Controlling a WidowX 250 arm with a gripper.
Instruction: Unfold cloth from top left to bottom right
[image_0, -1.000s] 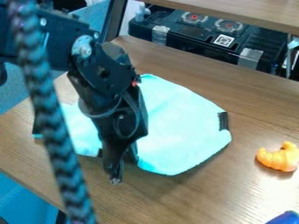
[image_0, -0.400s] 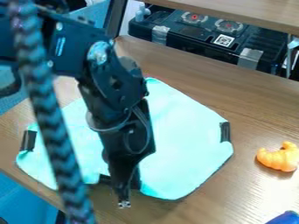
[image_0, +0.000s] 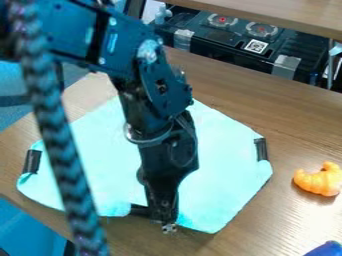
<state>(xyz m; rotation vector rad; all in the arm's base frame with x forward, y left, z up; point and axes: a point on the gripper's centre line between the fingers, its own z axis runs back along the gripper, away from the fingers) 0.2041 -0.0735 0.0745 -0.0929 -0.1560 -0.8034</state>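
Observation:
My gripper (image_0: 165, 222) hangs over the lower middle of the spread cloth, with its tips at the cloth's near edge. It looks shut on that edge, beside a black strip on it. The light turquoise cloth (image_0: 220, 150) lies broadly open on the wooden table, showing on both sides of the arm. Its left and right corners carry black strips as well, and the near edge is bent up around the gripper. The arm hides the cloth's middle and part of its far edge.
An orange croissant-shaped toy (image_0: 319, 179) lies to the right of the cloth, and a blue object (image_0: 326, 249) sits at the lower right corner. A braided cable (image_0: 57, 145) hangs down the left side. Behind the wooden table (image_0: 294, 115) stands a black case (image_0: 227, 42).
My gripper has moved toward the near side and slightly right. The cloth's near edge has come along, and the cloth covers more of the table, including at the left.

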